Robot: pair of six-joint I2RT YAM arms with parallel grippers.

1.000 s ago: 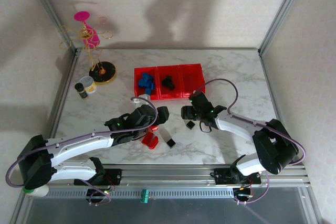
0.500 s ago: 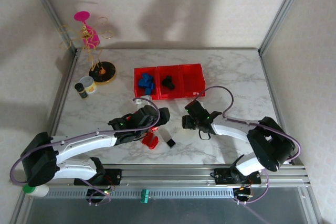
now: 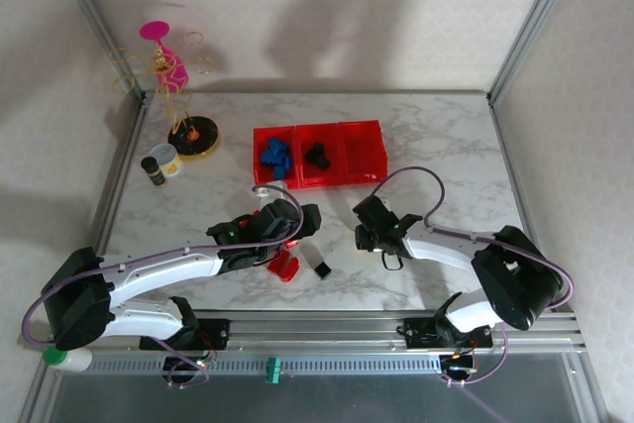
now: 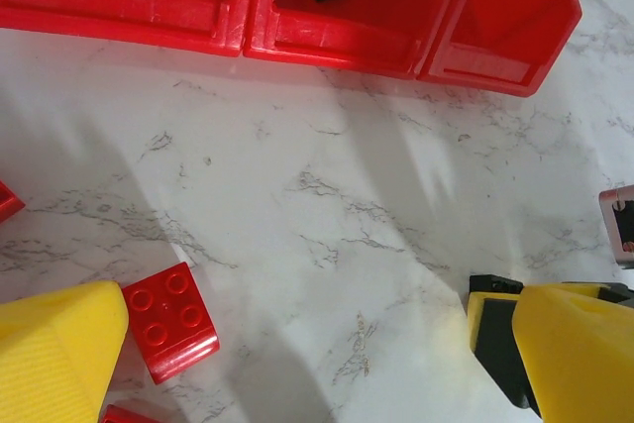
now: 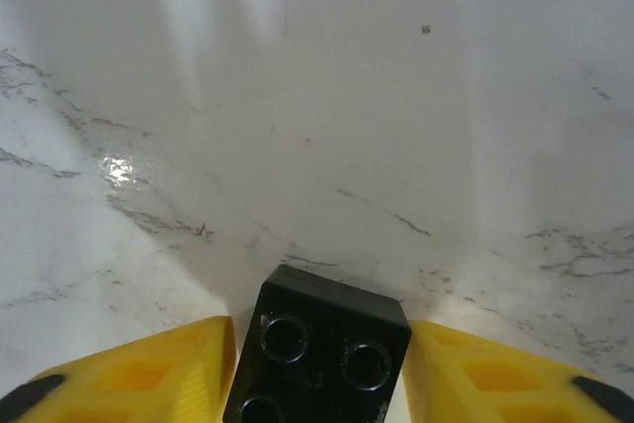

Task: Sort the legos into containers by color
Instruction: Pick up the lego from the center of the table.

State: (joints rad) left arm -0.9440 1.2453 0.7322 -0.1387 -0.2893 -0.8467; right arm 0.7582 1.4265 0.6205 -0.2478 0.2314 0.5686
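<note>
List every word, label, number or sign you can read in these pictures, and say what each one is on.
No text can be read in any view.
Small pale jar, far left in the top view: any label is too small to read.
Red brick, studs in the left wrist view: no marking legible.
Black brick, studs in the right wrist view: no marking legible.

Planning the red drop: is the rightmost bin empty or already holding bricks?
Empty: from above, the rightmost bin shows a bare red floor, no legos inside.
</note>
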